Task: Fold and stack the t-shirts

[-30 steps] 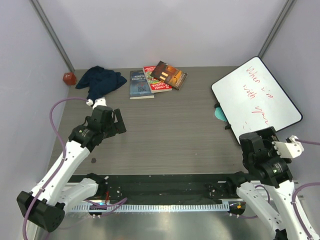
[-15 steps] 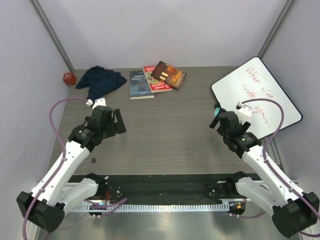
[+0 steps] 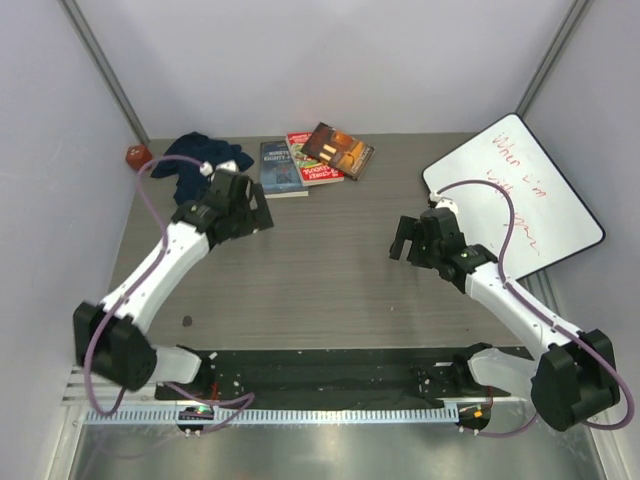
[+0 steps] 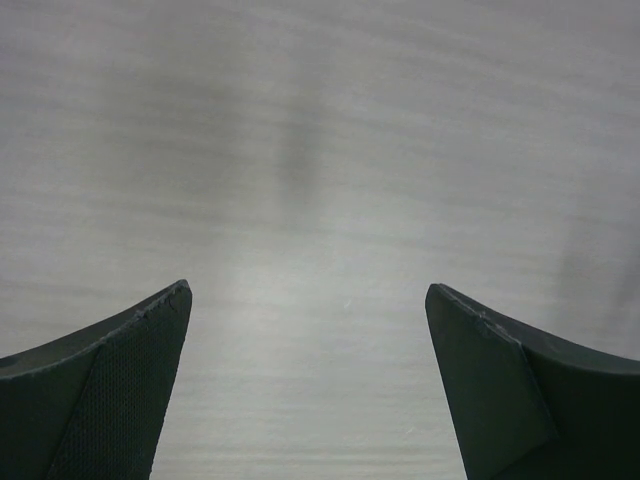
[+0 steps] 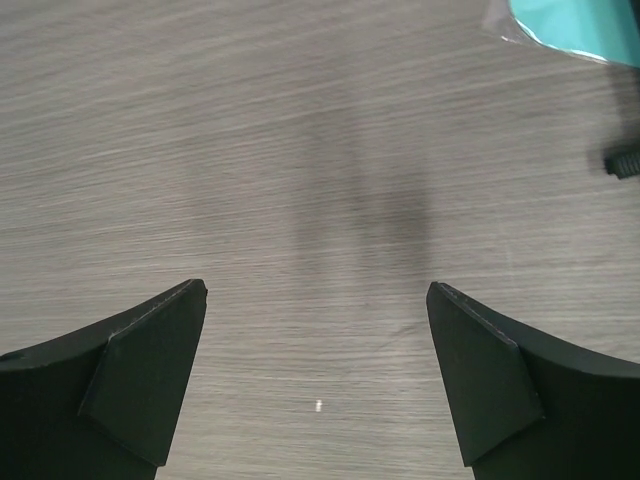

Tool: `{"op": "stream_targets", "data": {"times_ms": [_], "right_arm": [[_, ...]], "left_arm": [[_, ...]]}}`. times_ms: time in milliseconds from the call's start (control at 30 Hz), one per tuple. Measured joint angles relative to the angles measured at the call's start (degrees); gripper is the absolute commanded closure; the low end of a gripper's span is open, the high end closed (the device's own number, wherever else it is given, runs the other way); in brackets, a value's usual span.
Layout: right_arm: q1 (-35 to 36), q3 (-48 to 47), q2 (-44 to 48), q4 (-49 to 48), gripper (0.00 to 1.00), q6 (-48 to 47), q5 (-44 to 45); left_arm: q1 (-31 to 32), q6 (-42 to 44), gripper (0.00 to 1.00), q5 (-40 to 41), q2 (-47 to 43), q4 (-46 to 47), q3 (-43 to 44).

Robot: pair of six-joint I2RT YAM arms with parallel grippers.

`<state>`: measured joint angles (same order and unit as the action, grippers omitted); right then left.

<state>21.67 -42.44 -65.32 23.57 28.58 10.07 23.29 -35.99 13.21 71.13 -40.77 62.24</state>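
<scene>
The left gripper (image 3: pixel 256 210) had advanced to just beside the one visible t-shirt (image 3: pixel 195 160), crumpled at the table's (image 3: pixel 330 270) far-left corner; the right gripper (image 3: pixel 401 240) had swung inward. Both hung spread, empty. Three books (image 3: pixel 312 158) lay nearby, one whiteboard (image 3: pixel 515 195) right.

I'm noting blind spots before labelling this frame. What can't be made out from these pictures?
- Top view: the t-shirts lie as one crumpled navy heap, partly behind the left arm; their number is unclear.
- Right wrist view: a teal thing is cut off by the top edge; its shape is unknown.
- Top view: the red writing on the whiteboard is too small to read fully.
</scene>
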Motion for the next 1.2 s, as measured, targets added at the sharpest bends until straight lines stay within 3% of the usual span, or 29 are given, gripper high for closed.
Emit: {"op": "stream_targets", "data": {"times_ms": [333, 600, 933, 1200], "right_arm": [[0.35, 0.87, 8.04, -1.77, 0.02, 0.22, -6.38], [0.37, 4.42, 12.28, -1.44, 0.03, 0.94, -8.07], [0.39, 5.86, 13.77, -1.18, 0.03, 1.42, -8.52], [0.39, 5.86, 15.06, -0.15, 0.02, 1.01, -8.48]], "left_arm": [[-7.61, 0.2, 0.0, -5.16, 38.01, 2.69, 37.2], [-13.2, 0.26, 0.0, -8.98, 58.31, -0.26, 56.04], [-13.51, 1.16, 0.0, -17.42, 65.33, 1.62, 58.73], [-13.64, 1.73, 0.0, -18.4, 67.06, 6.73, 56.39]]}}
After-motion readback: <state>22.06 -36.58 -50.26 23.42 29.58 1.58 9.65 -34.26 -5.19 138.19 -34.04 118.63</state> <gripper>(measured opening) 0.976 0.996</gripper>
